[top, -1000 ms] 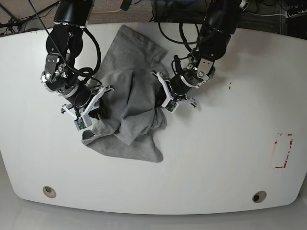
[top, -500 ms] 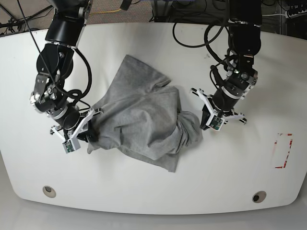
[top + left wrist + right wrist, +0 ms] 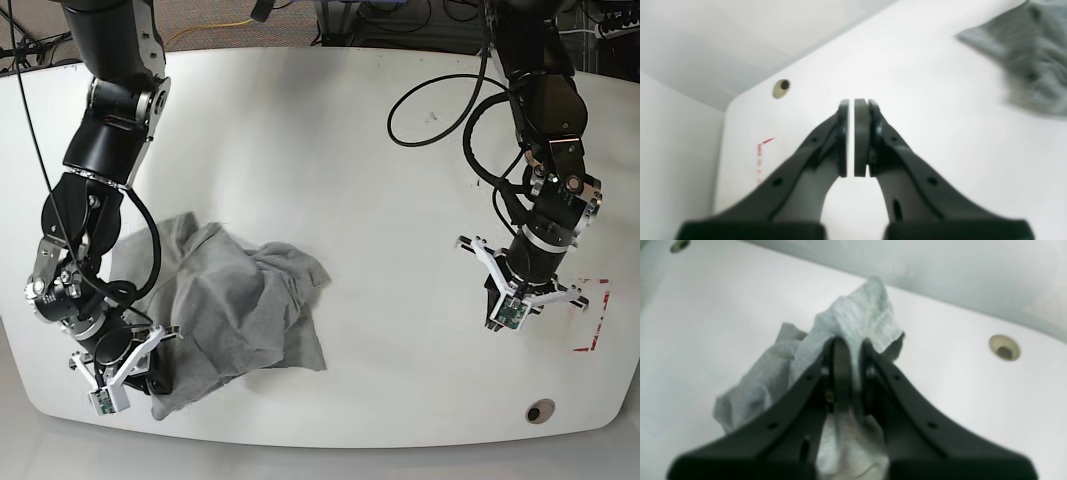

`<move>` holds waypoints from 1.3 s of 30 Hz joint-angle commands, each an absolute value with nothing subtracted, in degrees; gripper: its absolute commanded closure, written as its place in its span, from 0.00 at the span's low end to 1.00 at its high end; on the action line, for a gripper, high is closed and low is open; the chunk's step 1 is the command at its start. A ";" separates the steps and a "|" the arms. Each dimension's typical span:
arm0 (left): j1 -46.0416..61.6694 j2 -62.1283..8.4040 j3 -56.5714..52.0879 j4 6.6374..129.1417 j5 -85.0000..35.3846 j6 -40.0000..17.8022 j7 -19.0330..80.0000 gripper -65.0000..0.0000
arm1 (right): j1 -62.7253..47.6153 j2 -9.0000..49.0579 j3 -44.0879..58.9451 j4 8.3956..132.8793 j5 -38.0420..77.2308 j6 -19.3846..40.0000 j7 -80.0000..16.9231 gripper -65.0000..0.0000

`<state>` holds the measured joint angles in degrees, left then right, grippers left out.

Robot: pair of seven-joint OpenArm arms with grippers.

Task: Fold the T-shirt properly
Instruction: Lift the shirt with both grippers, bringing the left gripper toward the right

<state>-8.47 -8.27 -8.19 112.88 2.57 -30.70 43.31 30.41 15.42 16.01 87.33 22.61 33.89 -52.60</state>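
Here I see right gripper (image 3: 848,350) pinching crumpled light heather-grey cotton T-shirt (image 3: 235,310) on white tabletop (image 3: 330,150); left gripper (image 3: 855,133) closed, empty, well apart.

We see a plain heather-grey shirt (image 3: 240,310) on a white table (image 3: 350,150) with red marks (image 3: 590,315).
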 commanded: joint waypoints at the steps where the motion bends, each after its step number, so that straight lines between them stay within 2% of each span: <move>1: -9.27 -8.13 -7.78 113.89 1.89 -33.19 42.77 1.00 | 32.84 16.48 15.08 88.22 23.52 33.89 -50.68 1.00; 6: -7.16 -5.41 -3.21 112.22 1.89 -35.38 42.68 1.00 | 33.80 16.57 13.14 88.66 23.60 33.98 -50.68 1.00; 7: -6.29 -4.88 -1.89 112.04 1.89 -35.30 42.68 0.97 | 33.80 16.66 12.53 89.89 23.60 33.98 -50.68 1.00; 10: -4.79 -2.77 2.24 111.08 2.33 -35.03 42.59 0.79 | 33.89 16.84 10.77 91.91 23.60 33.98 -50.68 1.00; 12: -4.53 -0.57 5.49 108.88 2.33 -34.95 42.51 0.62 | 34.15 17.19 9.45 92.35 23.60 33.98 -50.68 1.00; 15: -4.62 1.98 8.04 105.89 2.86 -34.33 42.15 0.48 | 33.89 16.92 8.84 94.02 23.60 33.98 -50.68 1.00; 19: -4.97 4.62 12.09 98.07 5.93 -28.79 36.00 0.41 | 33.63 16.57 8.66 94.37 23.60 33.98 -50.68 1.00; 22: -7.78 5.05 15.87 90.51 8.31 -26.86 29.93 0.34 | 33.10 16.57 8.66 94.46 23.60 33.98 -50.68 1.00; 28: -12.44 7.60 17.36 74.24 8.75 -26.33 23.78 0.32 | 32.75 16.57 8.66 94.46 23.60 33.98 -50.68 1.00; 33: -17.10 7.96 17.54 62.73 8.66 -20.26 17.54 0.31 | 32.40 16.66 8.66 94.46 23.60 33.98 -50.68 1.00; 39: -21.76 9.00 17.45 51.74 8.48 -18.33 11.56 0.31 | 32.04 16.92 8.75 94.46 23.60 33.98 -50.68 1.00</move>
<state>-19.51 7.97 17.26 53.21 8.51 -18.46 13.19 30.41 16.19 8.40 93.34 22.81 34.15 -52.73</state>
